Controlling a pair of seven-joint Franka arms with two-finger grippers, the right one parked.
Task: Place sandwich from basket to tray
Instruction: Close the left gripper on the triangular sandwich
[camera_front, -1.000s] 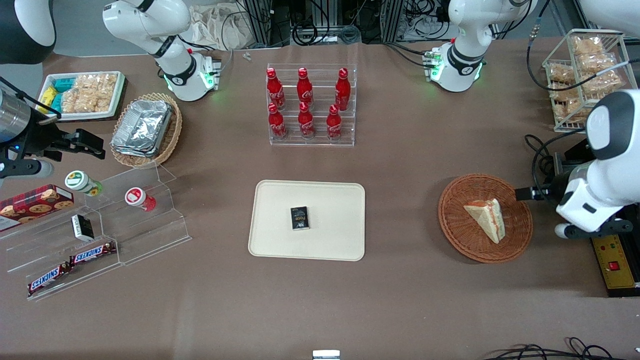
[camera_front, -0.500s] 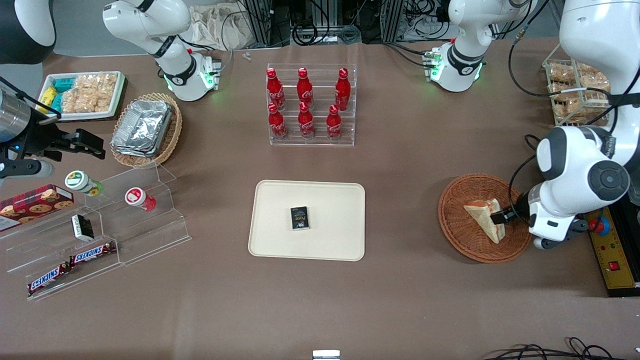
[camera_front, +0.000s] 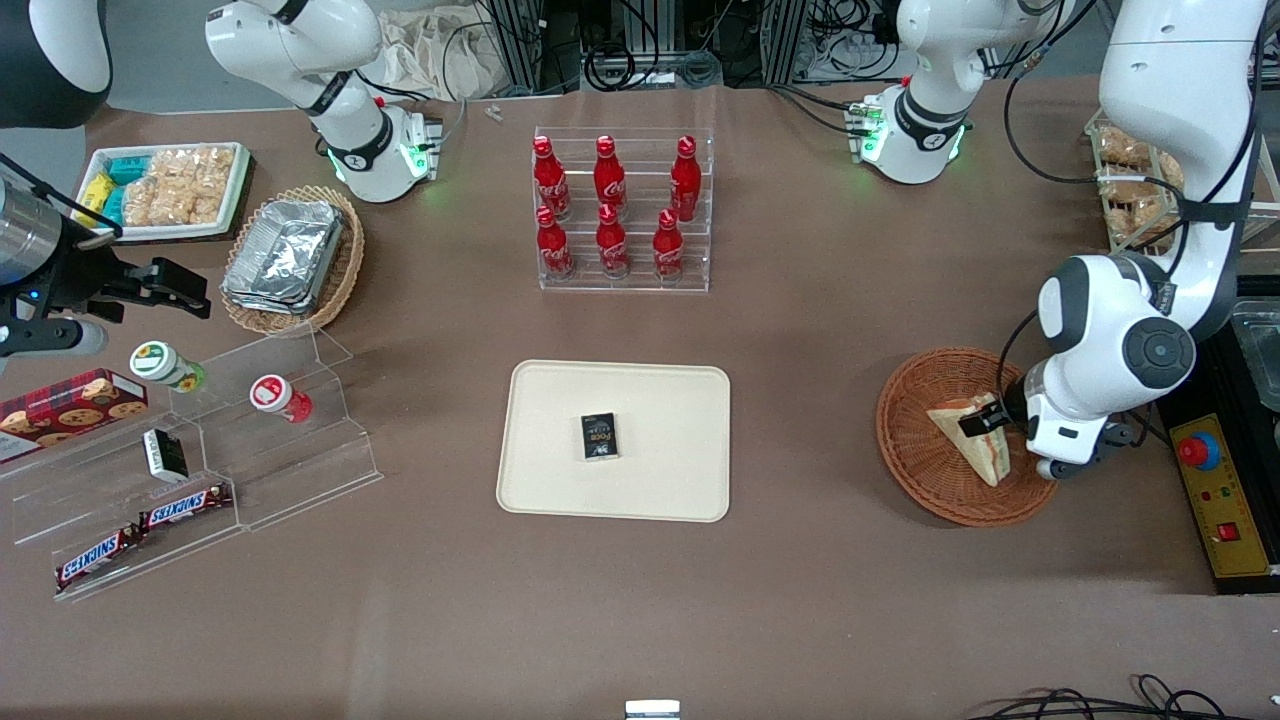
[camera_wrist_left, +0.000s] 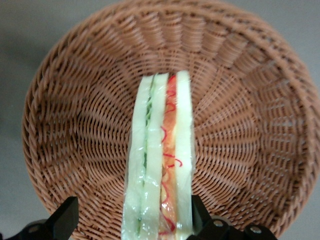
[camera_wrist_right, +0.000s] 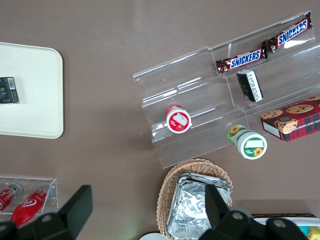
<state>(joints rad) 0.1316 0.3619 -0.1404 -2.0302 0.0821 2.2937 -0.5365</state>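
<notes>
Brown table cloth under everything. Nearest my front camera I read "SNICKERS" on two bars (camera_front: 140, 530) at the parked arm's end. The cream tray (camera_front: 560, 480) carries a small dark box (camera_front: 599, 436); its print I can't make out. Toward the working arm, the gripper (camera_wrist_left: 131, 222) stands wide, fingers either side of the sandwich (camera_wrist_left: 161, 160), which lies in the wicker basket (camera_wrist_left: 240, 100). Farthest, red bottles (camera_front: 611, 205) with unclear script.

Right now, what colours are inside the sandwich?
Red-orange and green in the sandwich, best in the left wrist view; gripper astride it.
</notes>
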